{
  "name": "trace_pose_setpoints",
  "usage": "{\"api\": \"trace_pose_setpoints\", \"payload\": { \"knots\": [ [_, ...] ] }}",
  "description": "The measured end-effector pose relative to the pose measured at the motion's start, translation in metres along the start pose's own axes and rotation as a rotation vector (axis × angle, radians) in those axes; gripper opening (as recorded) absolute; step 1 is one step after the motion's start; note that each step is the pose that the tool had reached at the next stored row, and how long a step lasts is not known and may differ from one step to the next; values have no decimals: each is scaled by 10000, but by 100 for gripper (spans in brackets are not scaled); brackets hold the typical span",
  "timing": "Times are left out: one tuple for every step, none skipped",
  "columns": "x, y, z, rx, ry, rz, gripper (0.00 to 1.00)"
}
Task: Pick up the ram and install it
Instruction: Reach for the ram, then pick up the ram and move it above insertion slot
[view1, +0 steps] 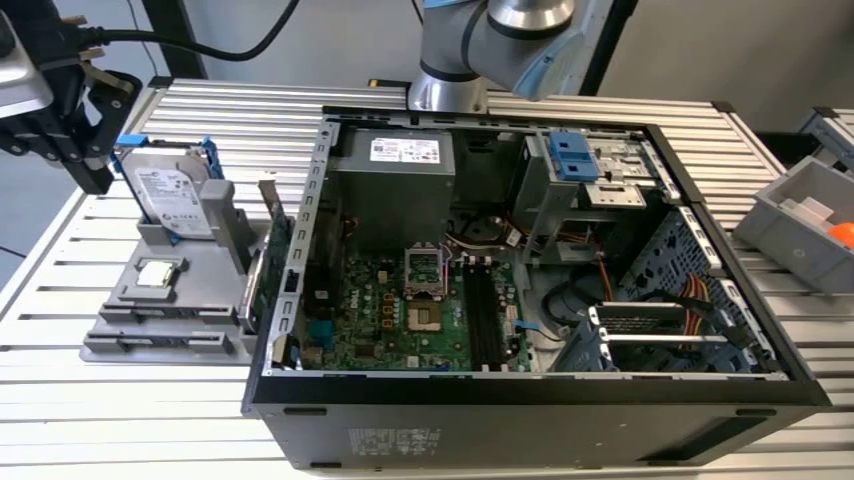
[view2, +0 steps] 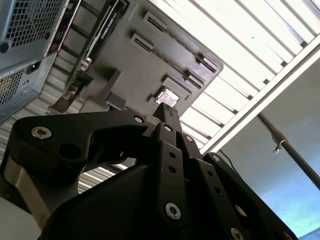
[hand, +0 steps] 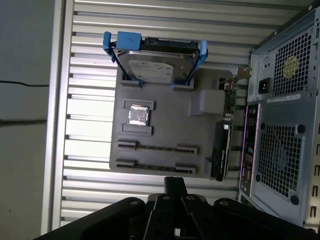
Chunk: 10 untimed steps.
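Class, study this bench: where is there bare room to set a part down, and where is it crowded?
Free: the slatted table between the grey holder and the near edge, and the slats bordered by the computer case and the grey bin. Crowded: the holder, with the hard drive, chip and upright card, the gripper beside it; also inside the case.

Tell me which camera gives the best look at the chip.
The first wrist view: it looks straight down on the chip, whole and unobstructed on the tray. The second wrist view catches the chip slantwise. The exterior view shows the chip obliquely, near the hard drive.
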<state>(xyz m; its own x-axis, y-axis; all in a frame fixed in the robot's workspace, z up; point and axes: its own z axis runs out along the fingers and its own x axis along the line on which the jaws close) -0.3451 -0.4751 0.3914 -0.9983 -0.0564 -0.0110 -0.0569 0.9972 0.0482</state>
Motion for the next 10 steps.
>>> {"api": "trace_pose_setpoints", "payload": {
  "knots": [
    [0, 0, 0, 0, 1, -21, 0],
    [0, 0, 0, -1, 2, -44, 0],
    [0, 0, 0, -1, 3, -67, 0],
    [0, 0, 0, -1, 4, -83, 0],
    [0, 0, 0, -1, 5, -101, 0],
    [0, 0, -1, -1, 7, -117, 0],
    [0, 0, 0, -1, 7, -137, 0],
    [0, 0, -1, -1, 9, -160, 0],
    [0, 0, 0, -2, 9, -175, 0],
    [0, 0, 0, -2, 11, -198, 0]
  ]
}}
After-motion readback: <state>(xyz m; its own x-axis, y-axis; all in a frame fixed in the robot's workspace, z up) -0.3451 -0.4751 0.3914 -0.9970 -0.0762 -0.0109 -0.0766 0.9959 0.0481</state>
